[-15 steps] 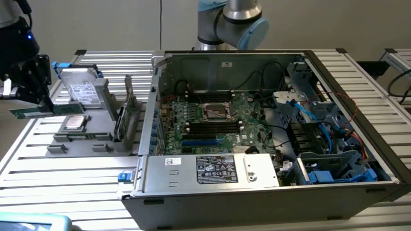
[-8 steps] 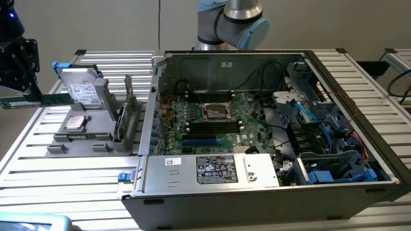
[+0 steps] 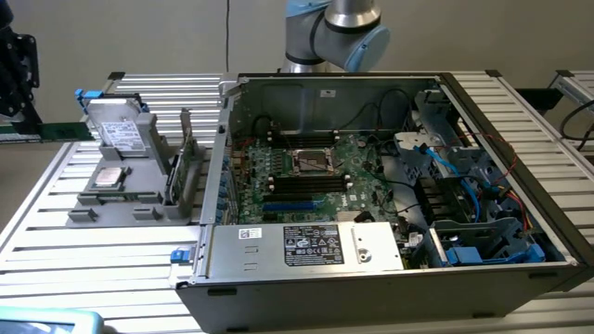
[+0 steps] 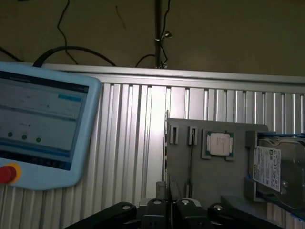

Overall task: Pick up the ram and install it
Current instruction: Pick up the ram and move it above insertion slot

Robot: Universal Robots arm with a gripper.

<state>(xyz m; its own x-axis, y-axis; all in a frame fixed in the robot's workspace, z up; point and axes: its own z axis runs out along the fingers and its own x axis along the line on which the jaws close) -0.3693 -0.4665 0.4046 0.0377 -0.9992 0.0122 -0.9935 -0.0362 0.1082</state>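
Beyond the bench's (image 3: 111, 236) exterior-view left edge, the gripper (image 3: 19, 120) is clamping the ram (image 3: 49, 132), well apart from the case (image 3: 278, 292); pickup is looking done, installation not yet.

Standing here, I can't see much of the claw (image 4: 167, 207). The body behind its fingertips runs off the picture's edge in the wrist view, and the exterior view's left edge slices through its dark bulk. The ram (image 3: 51, 132) pinched under it loses its claw-side end off that same edge, and its chips and label are too small to make out. The arm (image 3: 334, 31), well away from the claw behind the computer case (image 3: 371, 292), is cut off above its joint. The teach pendant (image 4: 43, 129) below the claw is cropped, its screen text a blur. The hard drive (image 4: 279, 169) is also cropped, and neither its print nor that on the processor chip (image 4: 219, 144) beyond the claw can be read.
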